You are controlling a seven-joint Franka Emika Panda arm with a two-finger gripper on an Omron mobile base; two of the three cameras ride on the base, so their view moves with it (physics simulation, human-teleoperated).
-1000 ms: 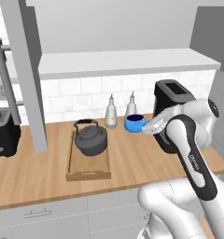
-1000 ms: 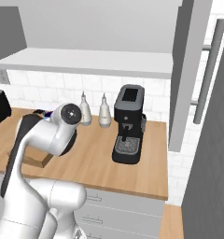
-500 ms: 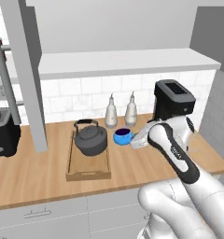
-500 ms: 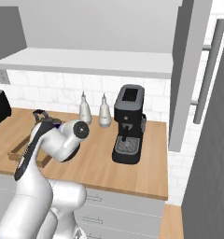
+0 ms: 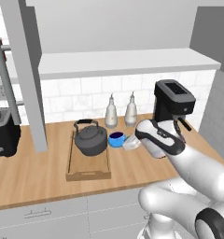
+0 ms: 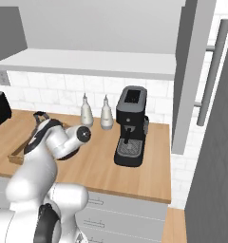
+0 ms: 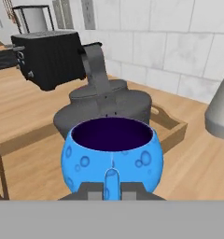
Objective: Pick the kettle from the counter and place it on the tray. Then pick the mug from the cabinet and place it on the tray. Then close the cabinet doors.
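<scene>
The dark grey kettle (image 5: pixel 90 140) stands in the wooden tray (image 5: pixel 87 173) on the counter (image 5: pixel 34 177). My gripper (image 5: pixel 129 143) is shut on the little handle of the blue mug (image 5: pixel 116 138), which hangs just right of the tray, close beside the kettle. In the hand view the mug (image 7: pixel 111 156) is right in front of the fingers (image 7: pixel 89 190), with the kettle (image 7: pixel 104 109) and the tray's rim (image 7: pixel 175 127) behind it. The cabinet doors stand open: one panel (image 5: pixel 24 70) on the left, the other (image 6: pixel 187 71) on the right.
Two pale bottles (image 5: pixel 111 113) (image 5: pixel 130 112) stand at the tiled wall behind the mug. A black coffee machine (image 5: pixel 172 100) is to the right, behind my arm. A black toaster (image 5: pixel 4 133) sits at the counter's left end.
The arm has swung left and down with the mug, bringing it from near the coffee machine to the tray's right edge beside the kettle.
</scene>
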